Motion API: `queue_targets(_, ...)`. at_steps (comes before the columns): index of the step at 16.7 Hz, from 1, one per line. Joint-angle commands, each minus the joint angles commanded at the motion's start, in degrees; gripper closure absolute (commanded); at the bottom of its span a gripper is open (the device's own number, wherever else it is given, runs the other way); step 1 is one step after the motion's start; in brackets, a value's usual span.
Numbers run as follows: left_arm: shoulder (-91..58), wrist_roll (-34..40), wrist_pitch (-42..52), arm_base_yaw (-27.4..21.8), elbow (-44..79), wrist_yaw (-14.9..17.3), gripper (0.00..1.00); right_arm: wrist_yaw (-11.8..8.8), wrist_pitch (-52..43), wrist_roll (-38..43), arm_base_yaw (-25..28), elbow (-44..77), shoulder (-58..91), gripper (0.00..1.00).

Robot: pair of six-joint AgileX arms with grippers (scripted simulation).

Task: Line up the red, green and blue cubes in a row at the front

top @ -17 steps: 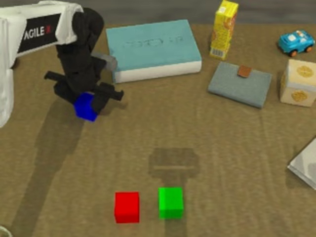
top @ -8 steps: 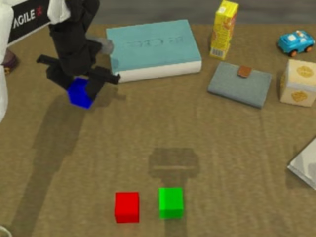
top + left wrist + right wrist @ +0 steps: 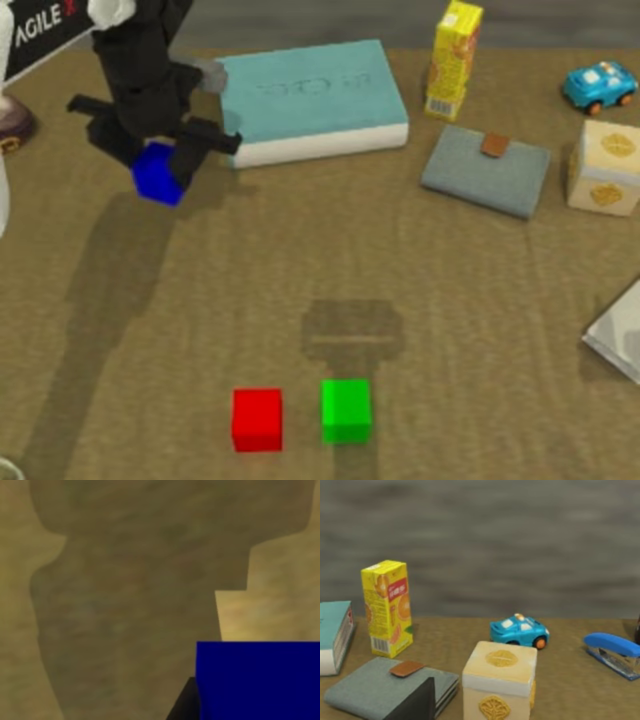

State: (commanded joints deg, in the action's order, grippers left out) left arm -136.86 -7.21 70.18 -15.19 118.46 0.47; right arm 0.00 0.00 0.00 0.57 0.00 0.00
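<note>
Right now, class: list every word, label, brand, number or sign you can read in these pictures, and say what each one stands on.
"AGILE": black panel on the left arm, top view; the rest is cut off.
Teal book: faint cover lettering, too blurred to read.
Yellow juice carton: red label and orange picture, print too small to read.
Cream box: gold emblems, no words.
Red cube, green cube, blue cube: no text.

The left arm reaches in from the top view's upper left, wrist pointing down, its left gripper (image 3: 152,158) clamped on the blue cube (image 3: 156,174), which sits between the 2 fingers. The right arm is out of sight.
</note>
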Motion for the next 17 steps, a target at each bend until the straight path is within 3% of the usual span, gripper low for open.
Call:
queue_targets(5, 0.68, 11.92, 0.34, -8.96, -0.75, -0.36, 1.00, 0.00, 0.00, 0.00, 0.00, 0.00, 0.00, 0.00)
queue_targets(13, 4.50, 50.36, 0.67, -32.82, -6.04, -0.92, 1.00, 0.00, 0.00, 0.00, 0.00, 0.00, 0.00, 0.00)
queue_targets(17, 7.26, 63.32, -0.04, -41.96, -8.52, -1.37, 1.00, 0.00, 0.00, 0.00, 0.00, 0.00, 0.00, 0.00)
